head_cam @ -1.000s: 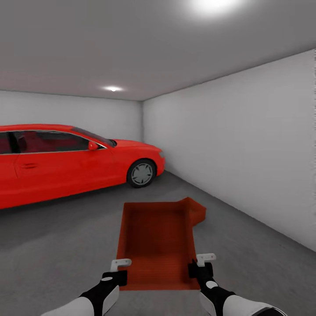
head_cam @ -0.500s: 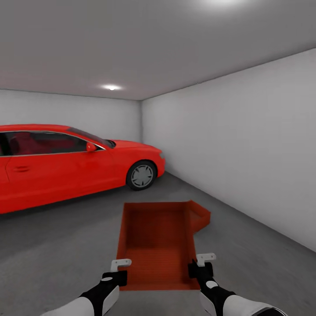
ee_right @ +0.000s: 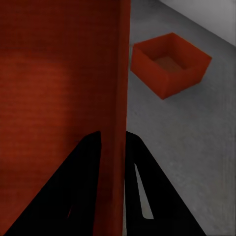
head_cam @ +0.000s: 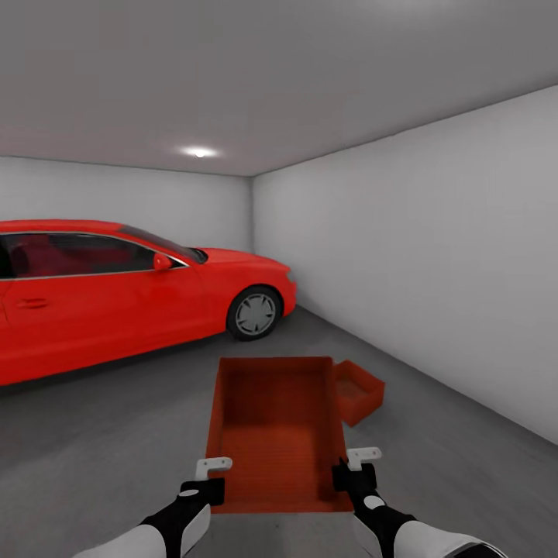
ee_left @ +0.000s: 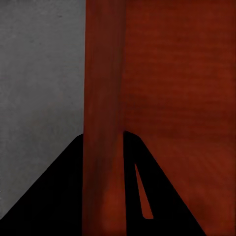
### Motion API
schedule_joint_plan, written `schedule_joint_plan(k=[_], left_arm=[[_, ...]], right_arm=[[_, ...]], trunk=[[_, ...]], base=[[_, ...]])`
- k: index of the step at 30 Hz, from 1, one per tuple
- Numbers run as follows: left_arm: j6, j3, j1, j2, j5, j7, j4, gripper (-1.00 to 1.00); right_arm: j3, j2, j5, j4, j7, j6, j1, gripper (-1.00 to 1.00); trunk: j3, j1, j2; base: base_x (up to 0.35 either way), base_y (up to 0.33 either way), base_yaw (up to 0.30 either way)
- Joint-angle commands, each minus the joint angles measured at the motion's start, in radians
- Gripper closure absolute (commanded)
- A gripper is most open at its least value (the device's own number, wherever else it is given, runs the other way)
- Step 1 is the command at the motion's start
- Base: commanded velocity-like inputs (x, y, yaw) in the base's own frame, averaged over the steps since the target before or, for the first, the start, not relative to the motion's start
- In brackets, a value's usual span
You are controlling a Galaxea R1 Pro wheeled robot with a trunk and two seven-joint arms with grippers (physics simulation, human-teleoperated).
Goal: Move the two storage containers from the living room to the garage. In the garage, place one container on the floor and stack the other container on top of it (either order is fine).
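I carry one orange-red storage container (head_cam: pixel 275 430) out in front of me above the garage floor (head_cam: pixel 101 442). My left gripper (head_cam: pixel 211 482) is shut on its left wall (ee_left: pixel 103 128), and my right gripper (head_cam: pixel 350 474) is shut on its right wall (ee_right: pixel 118 98). The other container (head_cam: pixel 358 391) rests on the grey concrete ahead and to the right, partly hidden behind the held one; in the right wrist view this second bin (ee_right: pixel 169 64) sits open-topped and empty beyond the held wall.
A red car (head_cam: pixel 116 294) is parked at the left, its front wheel (head_cam: pixel 254 313) just beyond the containers. A white wall (head_cam: pixel 434 271) runs along the right, and another closes the back. Grey concrete lies between car and wall.
The view has advanced and turned slightly. The container on the floor now shows further out to the right of the held one. Both grippers keep their hold.
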Motion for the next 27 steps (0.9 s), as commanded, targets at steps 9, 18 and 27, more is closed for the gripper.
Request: schedule_joint_plan(k=[9,18,27], left_arm=[[0.001,0.004,0.0,0.0,0.007,0.001,-0.004,1.0],[0.001,0.004,0.0,0.0,0.006,0.001,-0.004,1.0],[0.0,0.004,0.0,0.0,0.006,0.001,-0.004,1.0]], right_arm=[[-0.043,0.002,-0.014,0.002,-0.003,-0.006,-0.001,1.0],[-0.043,0.003,-0.014,0.002,-0.002,-0.007,-0.001,1.0],[-0.043,0.002,-0.014,0.002,-0.002,-0.007,-0.001,1.0]], trunk=[[0.0,0.001,0.0],[0.0,0.001,0.0],[0.0,0.001,0.0]], base=[[0.308,0.191,-0.198],[0.308,0.191,-0.28],[0.308,0.191,-0.283]])
